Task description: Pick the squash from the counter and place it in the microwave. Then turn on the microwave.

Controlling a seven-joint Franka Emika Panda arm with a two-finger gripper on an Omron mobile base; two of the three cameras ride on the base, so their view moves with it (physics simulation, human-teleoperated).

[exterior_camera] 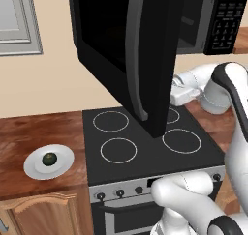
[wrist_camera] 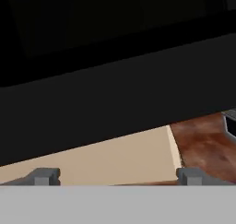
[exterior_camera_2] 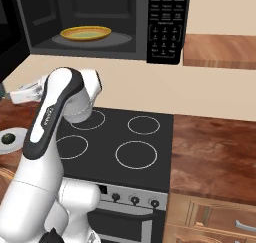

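Left base view: open microwave door (exterior_camera: 131, 55) swung out across the middle, hiding the gripper behind its dark panel and covering part of the stovetop (exterior_camera: 145, 142). Keypad cut off at the top right corner. Squash (exterior_camera: 49, 158) on a small white plate (exterior_camera: 36, 167), on the counter (exterior_camera: 29, 132) left of the stovetop. Arm bent up from the lower right, forearm reaching left behind the door.

Right base view: microwave (exterior_camera_2: 165, 22) cavity open, a yellow plate (exterior_camera_2: 85, 34) inside on the turntable. Squash near the left edge, still on the white plate. Arm raised from the lower left, elbow high over the stovetop, wrist stretched toward the left edge; gripper cropped, hard to make out.

Hand view: gripper (wrist_camera: 118, 177) with fingertips (wrist_camera: 44, 176) set wide apart, nothing between them. Dark underside of the door above, beige wall and a strip of counter beyond.
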